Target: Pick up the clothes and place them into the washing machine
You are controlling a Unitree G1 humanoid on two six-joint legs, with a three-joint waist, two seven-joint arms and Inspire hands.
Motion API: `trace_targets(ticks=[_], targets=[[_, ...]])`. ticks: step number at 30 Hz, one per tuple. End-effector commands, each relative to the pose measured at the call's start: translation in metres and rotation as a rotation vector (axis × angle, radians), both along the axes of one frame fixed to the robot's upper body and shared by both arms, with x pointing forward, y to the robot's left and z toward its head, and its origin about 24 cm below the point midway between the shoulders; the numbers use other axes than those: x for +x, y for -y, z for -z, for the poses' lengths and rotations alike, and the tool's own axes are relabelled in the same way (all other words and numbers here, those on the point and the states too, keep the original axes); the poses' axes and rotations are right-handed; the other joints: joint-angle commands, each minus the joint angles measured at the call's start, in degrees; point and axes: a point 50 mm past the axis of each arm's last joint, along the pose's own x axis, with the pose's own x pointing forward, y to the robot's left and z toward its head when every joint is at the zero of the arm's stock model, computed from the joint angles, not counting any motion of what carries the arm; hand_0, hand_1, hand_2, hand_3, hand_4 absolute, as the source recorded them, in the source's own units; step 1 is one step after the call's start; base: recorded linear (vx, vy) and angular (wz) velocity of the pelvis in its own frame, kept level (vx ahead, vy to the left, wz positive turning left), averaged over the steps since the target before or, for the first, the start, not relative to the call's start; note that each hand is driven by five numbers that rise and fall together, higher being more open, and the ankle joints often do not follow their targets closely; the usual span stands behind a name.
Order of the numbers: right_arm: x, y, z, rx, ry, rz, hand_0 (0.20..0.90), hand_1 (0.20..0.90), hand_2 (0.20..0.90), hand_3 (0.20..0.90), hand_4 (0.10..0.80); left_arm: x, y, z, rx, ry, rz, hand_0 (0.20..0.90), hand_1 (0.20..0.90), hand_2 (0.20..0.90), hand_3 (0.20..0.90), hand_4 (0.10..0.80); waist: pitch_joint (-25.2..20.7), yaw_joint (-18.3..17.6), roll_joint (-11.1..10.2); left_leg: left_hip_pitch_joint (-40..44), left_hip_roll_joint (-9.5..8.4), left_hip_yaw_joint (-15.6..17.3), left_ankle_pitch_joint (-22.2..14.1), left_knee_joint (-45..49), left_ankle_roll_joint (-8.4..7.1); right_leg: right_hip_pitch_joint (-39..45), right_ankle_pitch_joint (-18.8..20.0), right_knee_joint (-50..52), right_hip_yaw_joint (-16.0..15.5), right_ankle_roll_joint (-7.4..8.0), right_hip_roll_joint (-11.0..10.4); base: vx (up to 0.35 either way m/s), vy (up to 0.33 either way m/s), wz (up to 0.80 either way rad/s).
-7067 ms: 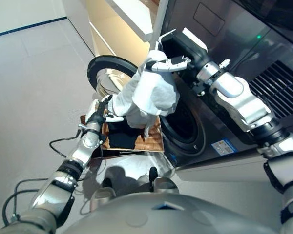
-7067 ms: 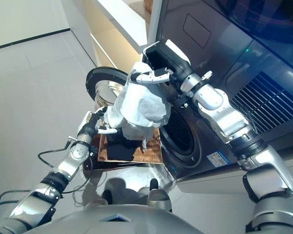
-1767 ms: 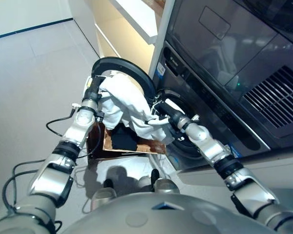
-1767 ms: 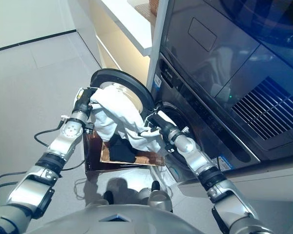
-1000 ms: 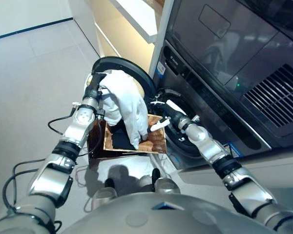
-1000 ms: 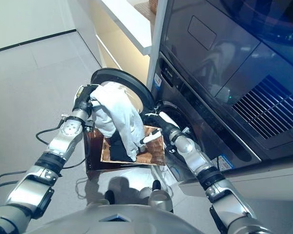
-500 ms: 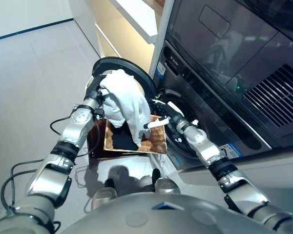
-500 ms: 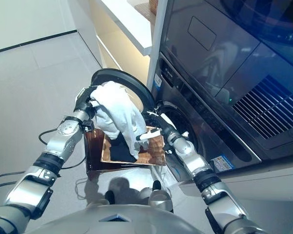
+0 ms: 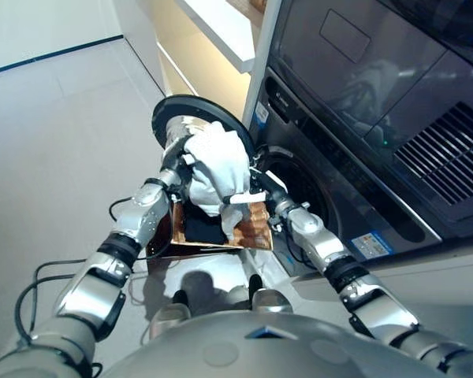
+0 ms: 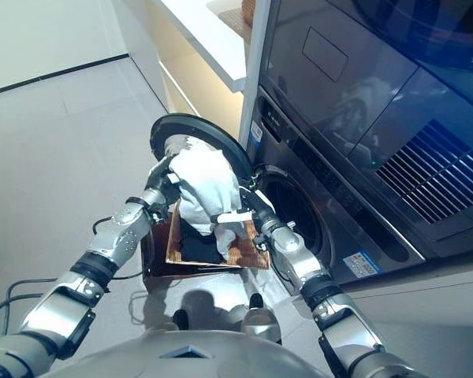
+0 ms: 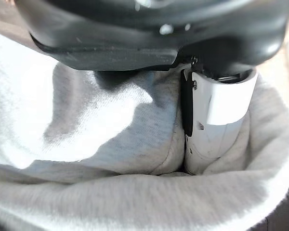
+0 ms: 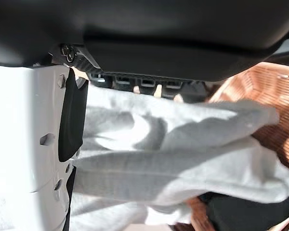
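The white garment (image 9: pixel 215 165) has bunched higher between both hands: left robot hand (image 9: pixel 176 160) clutches it above the wicker basket (image 9: pixel 252 228), beside the open washer door (image 9: pixel 164 116).

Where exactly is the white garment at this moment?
In the left eye view, the white garment is held up by the left hand, above the wicker basket, just left of the washing machine's open drum.
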Motion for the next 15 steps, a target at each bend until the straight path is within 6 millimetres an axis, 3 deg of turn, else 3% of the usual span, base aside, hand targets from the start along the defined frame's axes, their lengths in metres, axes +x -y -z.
trace_targets(ticks=[1, 15], targets=[[0.039, -0.006, -0.042, 0.059, 0.193, 0.020, 0.900, 0.900, 0.900, 0.900, 0.800, 0.025, 0.028, -0.064, -0.150, 0.269, 0.138, 0.200, 0.200, 0.200, 0.200, 0.300, -4.8, 2.0, 0.2, -0.2, 0.28, -1.6, -3.4, -0.4, -1.12, 0.2, -2.6, 4.3, -0.8, 2.60, -4.3, 0.000, 0.000, 0.00], [0.043, -0.001, -0.039, 0.034, 0.181, 0.028, 0.900, 0.900, 0.900, 0.900, 0.800, 0.015, 0.028, -0.054, -0.220, 0.217, 0.214, 0.200, 0.200, 0.200, 0.200, 0.300, -4.8, 2.6, 0.5, -0.1, 0.21, -1.7, -3.3, -0.4, -1.04, 0.4, -2.7, 4.3, -1.0, 2.63, -4.3, 0.000, -0.001, 0.00]])
